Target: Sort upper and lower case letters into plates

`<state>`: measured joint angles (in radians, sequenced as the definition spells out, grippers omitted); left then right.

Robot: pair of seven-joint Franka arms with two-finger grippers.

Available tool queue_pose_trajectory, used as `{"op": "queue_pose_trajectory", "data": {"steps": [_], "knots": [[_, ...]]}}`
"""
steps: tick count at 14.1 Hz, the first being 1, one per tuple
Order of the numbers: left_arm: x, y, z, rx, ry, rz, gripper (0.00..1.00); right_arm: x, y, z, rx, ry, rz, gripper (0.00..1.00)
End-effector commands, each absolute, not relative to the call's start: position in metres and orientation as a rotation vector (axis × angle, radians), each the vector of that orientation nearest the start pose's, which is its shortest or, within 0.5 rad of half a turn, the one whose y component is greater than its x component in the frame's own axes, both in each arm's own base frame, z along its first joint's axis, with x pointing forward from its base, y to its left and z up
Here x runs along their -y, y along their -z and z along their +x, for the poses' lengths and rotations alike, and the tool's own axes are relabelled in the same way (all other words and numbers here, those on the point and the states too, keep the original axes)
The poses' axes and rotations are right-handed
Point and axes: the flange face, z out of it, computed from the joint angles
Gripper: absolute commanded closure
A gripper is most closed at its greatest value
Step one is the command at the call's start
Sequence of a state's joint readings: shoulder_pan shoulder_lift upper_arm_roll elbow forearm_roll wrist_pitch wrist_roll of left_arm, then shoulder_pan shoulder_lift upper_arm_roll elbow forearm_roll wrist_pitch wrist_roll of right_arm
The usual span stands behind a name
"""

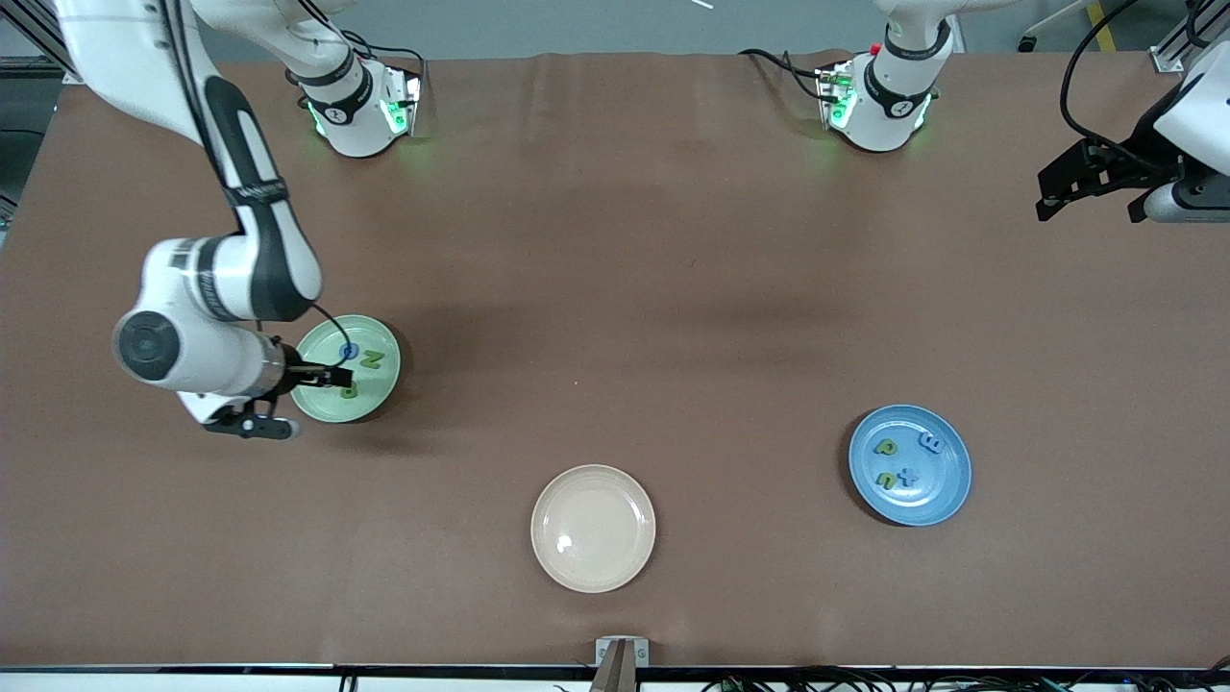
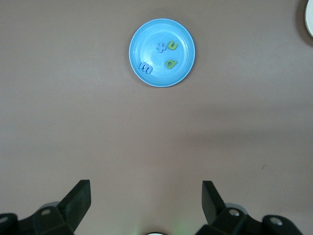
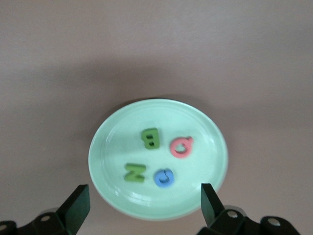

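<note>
The pale green plate [image 1: 375, 396] lies toward the right arm's end of the table. It holds a green B [image 3: 150, 138], a red Q [image 3: 182, 146], a green N [image 3: 134, 172] and a blue G [image 3: 164, 177]. My right gripper [image 1: 322, 404] hangs over this plate's edge [image 3: 205, 132], open and empty. The blue plate [image 1: 947, 490] lies toward the left arm's end. It holds a blue m [image 2: 145, 68], a blue x [image 2: 160, 47] and two small green letters [image 2: 172, 45] [image 2: 170, 64]. My left gripper [image 1: 1091, 207] waits high over the table's end, open and empty [image 2: 145, 188].
A cream-beige plate [image 1: 593, 528] with nothing in it lies near the front edge, between the two other plates; its rim shows in the left wrist view [image 2: 309, 17]. The two arm bases [image 1: 360, 106] [image 1: 879, 96] stand at the back. Brown tabletop lies between the plates.
</note>
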<state>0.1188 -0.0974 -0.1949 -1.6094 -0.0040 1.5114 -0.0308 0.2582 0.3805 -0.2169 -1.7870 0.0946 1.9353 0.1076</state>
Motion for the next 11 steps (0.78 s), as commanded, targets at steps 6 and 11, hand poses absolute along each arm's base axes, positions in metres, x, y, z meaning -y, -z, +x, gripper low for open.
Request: {"op": "queue_pose_trajectory", "data": {"steps": [6, 11], "knots": [[0.048, -0.656, 0.512, -0.064, 0.016, -3.113, 0.00, 0.034, -0.490, 0.649, -0.115, -0.299, -3.144, 0.00], [0.047, -0.658, 0.511, -0.062, 0.020, -3.114, 0.00, 0.050, -0.516, 0.654, -0.161, -0.208, -3.153, 0.00]]}}
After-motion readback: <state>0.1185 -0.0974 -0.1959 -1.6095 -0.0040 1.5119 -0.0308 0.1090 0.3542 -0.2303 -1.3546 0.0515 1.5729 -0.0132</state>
